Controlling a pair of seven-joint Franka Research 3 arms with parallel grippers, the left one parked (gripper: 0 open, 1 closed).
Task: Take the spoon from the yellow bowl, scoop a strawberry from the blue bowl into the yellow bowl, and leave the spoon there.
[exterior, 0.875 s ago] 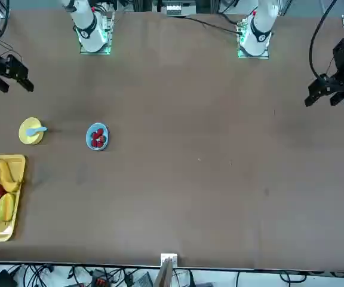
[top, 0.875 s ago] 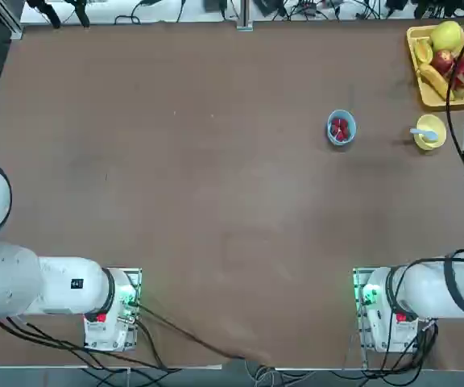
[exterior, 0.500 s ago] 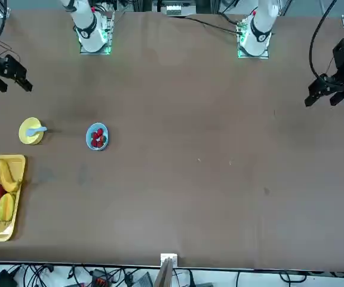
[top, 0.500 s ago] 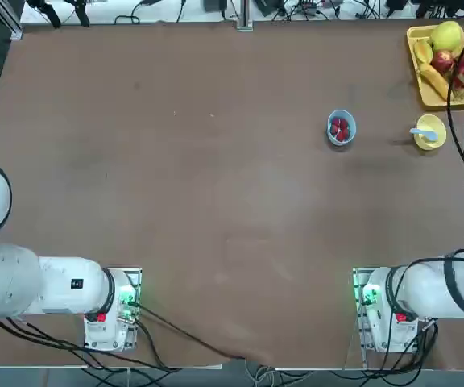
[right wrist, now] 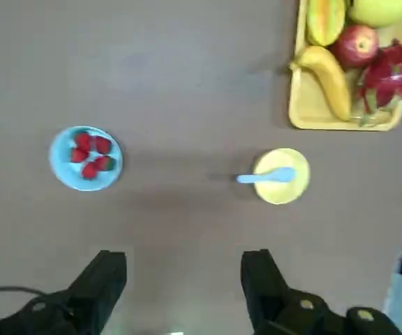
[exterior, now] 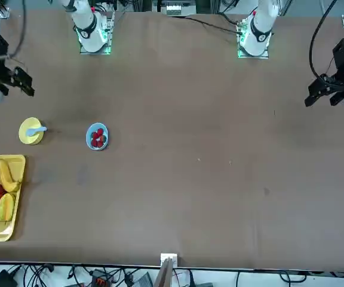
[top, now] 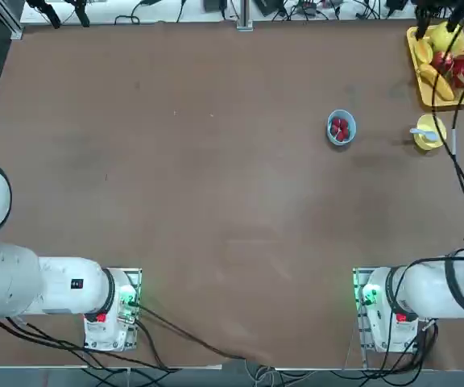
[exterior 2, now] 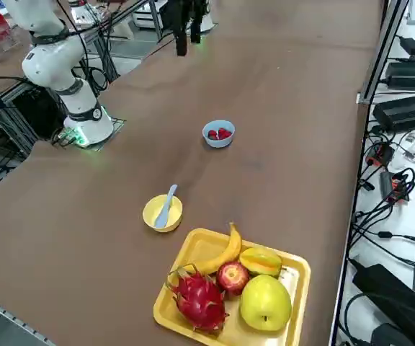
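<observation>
Pale blue spoon (right wrist: 276,175) awaits pickup beyond the right fingers (right wrist: 183,276), spread apart and holding nothing; they should next reach the yellow bowl (right wrist: 301,183) and pinch its handle.

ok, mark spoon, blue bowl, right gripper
Spoon (right wrist: 283,174): right wrist view, on its scoop end.
Blue bowl (exterior 2: 219,142): right side view, outer wall.
Right gripper (right wrist: 183,269): right wrist view, midway between fingertips.
</observation>
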